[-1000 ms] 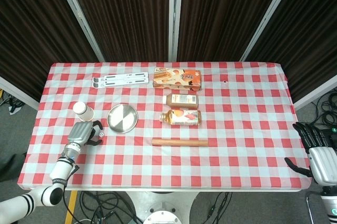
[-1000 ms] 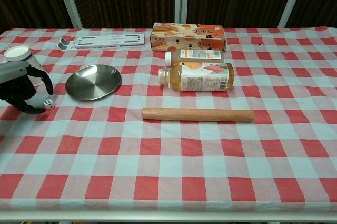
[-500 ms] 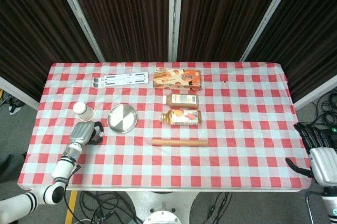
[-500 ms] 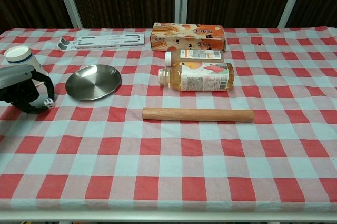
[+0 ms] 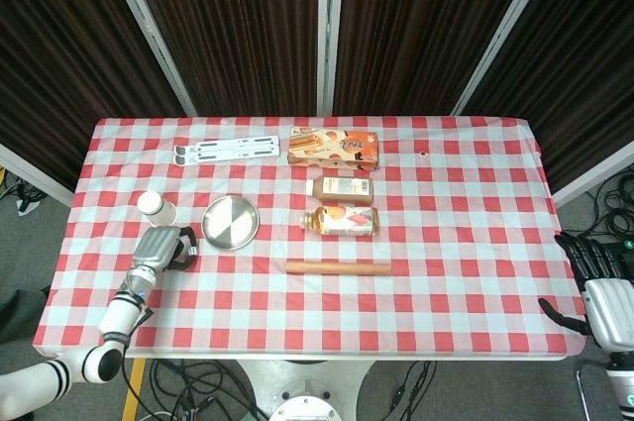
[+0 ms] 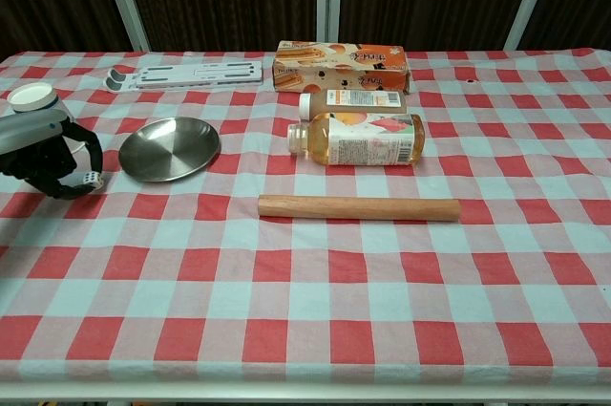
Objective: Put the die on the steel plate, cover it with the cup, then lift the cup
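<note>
Dark pleated curtains (image 5: 248, 25) behind, split by pale metal posts (image 5: 325, 30). Worktop (image 5: 466, 243) under red-and-white checked cloth. Grey floor (image 5: 20, 272) around, black cables (image 5: 188, 376) beneath. Even light.

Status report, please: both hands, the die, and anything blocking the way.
Left hand pinches die beside steel plate. Right hand open, off table edge. Plate bare, path clear.

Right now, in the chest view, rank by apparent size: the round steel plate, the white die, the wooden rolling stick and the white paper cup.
Largest to smallest:
1. wooden rolling stick (longest)
2. round steel plate
3. white paper cup, partly hidden behind the left hand
4. white die, held in that hand
</note>
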`<state>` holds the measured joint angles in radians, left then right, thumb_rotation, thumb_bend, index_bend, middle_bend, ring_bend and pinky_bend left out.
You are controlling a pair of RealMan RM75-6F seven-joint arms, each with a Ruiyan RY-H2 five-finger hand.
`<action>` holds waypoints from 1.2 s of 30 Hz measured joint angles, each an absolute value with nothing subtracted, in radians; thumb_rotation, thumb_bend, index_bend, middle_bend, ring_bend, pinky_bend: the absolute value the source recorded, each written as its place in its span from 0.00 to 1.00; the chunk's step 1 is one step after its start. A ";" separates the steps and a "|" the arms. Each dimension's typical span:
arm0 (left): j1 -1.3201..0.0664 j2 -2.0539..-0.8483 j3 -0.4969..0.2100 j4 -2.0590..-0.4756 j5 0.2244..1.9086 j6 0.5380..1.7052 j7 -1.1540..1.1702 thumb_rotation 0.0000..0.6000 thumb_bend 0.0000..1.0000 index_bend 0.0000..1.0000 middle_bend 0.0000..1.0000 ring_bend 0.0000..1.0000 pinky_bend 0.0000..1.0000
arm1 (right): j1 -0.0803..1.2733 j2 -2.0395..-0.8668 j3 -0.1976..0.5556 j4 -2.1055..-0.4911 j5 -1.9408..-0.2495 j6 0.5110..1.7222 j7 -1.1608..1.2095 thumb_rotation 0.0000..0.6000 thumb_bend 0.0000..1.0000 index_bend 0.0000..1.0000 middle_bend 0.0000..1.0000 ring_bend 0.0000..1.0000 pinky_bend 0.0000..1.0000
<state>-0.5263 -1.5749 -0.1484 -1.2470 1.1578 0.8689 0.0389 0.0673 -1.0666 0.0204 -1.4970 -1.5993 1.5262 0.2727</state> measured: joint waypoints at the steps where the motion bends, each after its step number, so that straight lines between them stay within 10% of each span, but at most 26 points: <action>1: -0.529 -1.569 -0.153 -1.263 1.163 0.873 0.034 1.00 0.41 0.60 0.93 0.90 0.90 | 0.067 -1.067 0.020 -1.496 -1.600 1.526 0.274 1.00 0.12 0.00 0.07 0.00 0.00; 22: -0.683 -1.648 -0.227 -1.218 0.922 0.822 0.289 1.00 0.32 0.22 0.77 0.81 0.89 | 0.053 -1.078 0.019 -1.457 -1.597 1.544 0.318 1.00 0.12 0.00 0.09 0.00 0.00; 36: -0.435 -1.458 -0.214 -1.421 1.088 1.150 -0.048 1.00 0.21 0.32 0.56 0.53 0.79 | 0.052 -1.053 0.029 -1.485 -1.605 1.565 0.304 1.00 0.12 0.00 0.09 0.00 0.00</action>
<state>-0.4352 -1.4576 -0.2144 -1.4211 1.0883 1.1502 -0.0481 0.0517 -1.0531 0.0291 -1.4850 -1.6046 1.5653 0.3038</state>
